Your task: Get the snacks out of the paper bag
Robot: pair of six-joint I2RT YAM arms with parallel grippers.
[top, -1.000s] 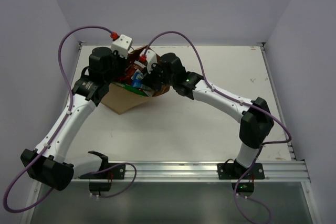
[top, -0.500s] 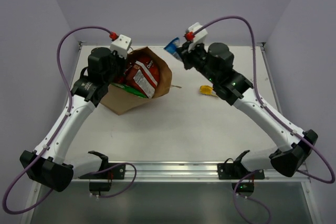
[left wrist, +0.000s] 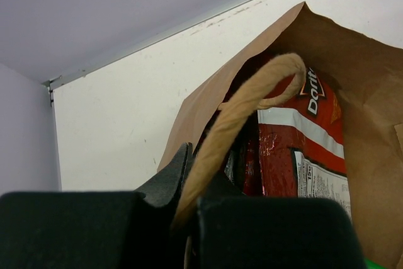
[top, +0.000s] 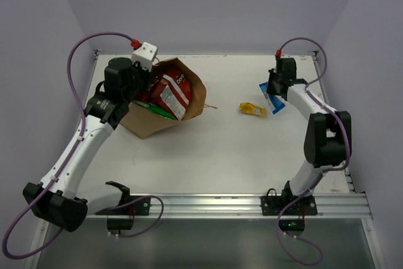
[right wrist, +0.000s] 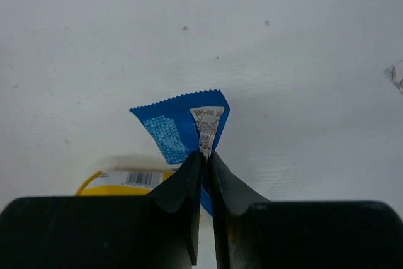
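The brown paper bag [top: 145, 121] lies on its side at the back left, mouth towards the right. Inside it show an orange-red Doritos bag [top: 174, 92], another red packet and a strip of green chip bag [top: 155, 111]. My left gripper [top: 143, 82] is at the bag's mouth, shut on its twisted handle [left wrist: 252, 102]; the Doritos bag [left wrist: 302, 149] sits just behind that loop. At the far right my right gripper [top: 271, 89] is shut on the slim blue bar [top: 272, 99], pinching its middle low over the table.
A small yellow packet [top: 252, 109] lies on the table just left of the blue bar, and shows under the right fingers [right wrist: 119, 183]. The table's back edge and side rails are close to both grippers.
My right arm has pulled out of the bag's mouth and swung to the far right, carrying the blue bar. The left arm and the bag have stayed put.
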